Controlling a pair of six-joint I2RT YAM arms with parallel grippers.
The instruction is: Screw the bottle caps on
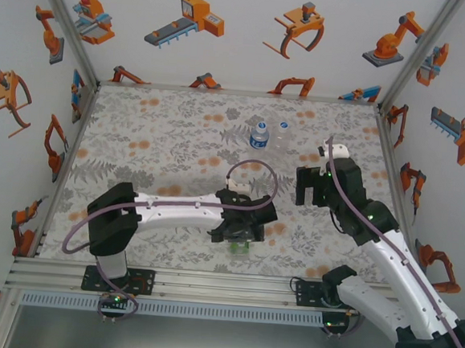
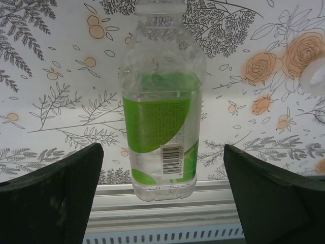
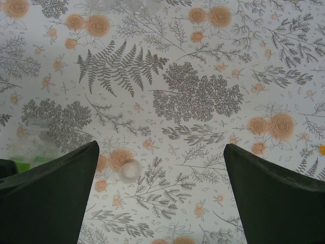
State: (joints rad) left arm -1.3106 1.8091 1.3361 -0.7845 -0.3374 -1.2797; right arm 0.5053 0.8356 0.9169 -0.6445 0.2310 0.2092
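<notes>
The left hand (image 2: pixel 162 148) was open around the green bottle (image 2: pixel 160 117), not touching. The right hand (image 3: pixel 161 147) hung open over a white cap (image 3: pixel 128 171).

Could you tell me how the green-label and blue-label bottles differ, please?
The green-label bottle sits near the table's front edge; the blue-label bottle stands at the far side, beside the plain bottle. The open left gripper flanks the green-label bottle; the blue-label bottle stands free. Both are clear plastic.

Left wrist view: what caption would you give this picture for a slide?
Left claw, open, flanks a clear green-labelled bottle without touching it, over a floral tablecloth.
</notes>
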